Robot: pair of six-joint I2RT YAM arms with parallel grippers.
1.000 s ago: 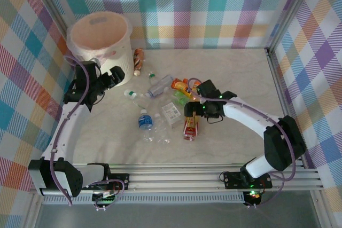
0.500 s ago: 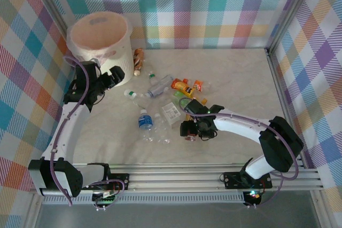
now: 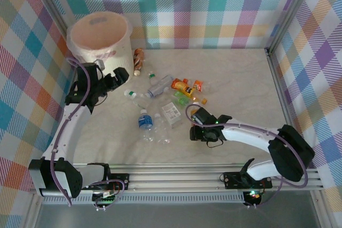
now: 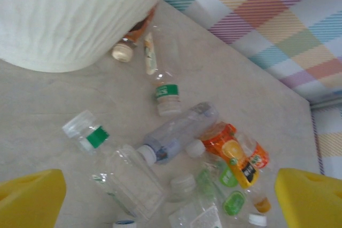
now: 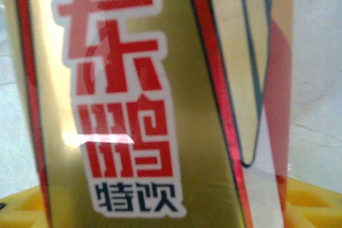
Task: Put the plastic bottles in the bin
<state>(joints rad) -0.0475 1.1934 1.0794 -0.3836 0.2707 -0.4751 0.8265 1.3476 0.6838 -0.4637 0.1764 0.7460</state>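
Observation:
Several crushed plastic bottles lie scattered mid-table: a blue-labelled one, orange ones, and a brown one beside the bin. The cream bin stands at the back left, and its wall looms in the left wrist view. My left gripper hangs open just right of the bin, left of a bluish bottle and an orange one. My right gripper is low at the table's front centre. Its yellow pads press both sides of a gold-and-red-labelled bottle.
Checked walls close in the table at the back and on both sides. An aluminium rail runs along the near edge. A square clear pack lies among the bottles. Bare tabletop stretches to the right.
My right gripper dropped onto the gold-and-red bottle, shifted toward the front and closed its fingers on it. The left gripper swung a little to the right, away from the bin.

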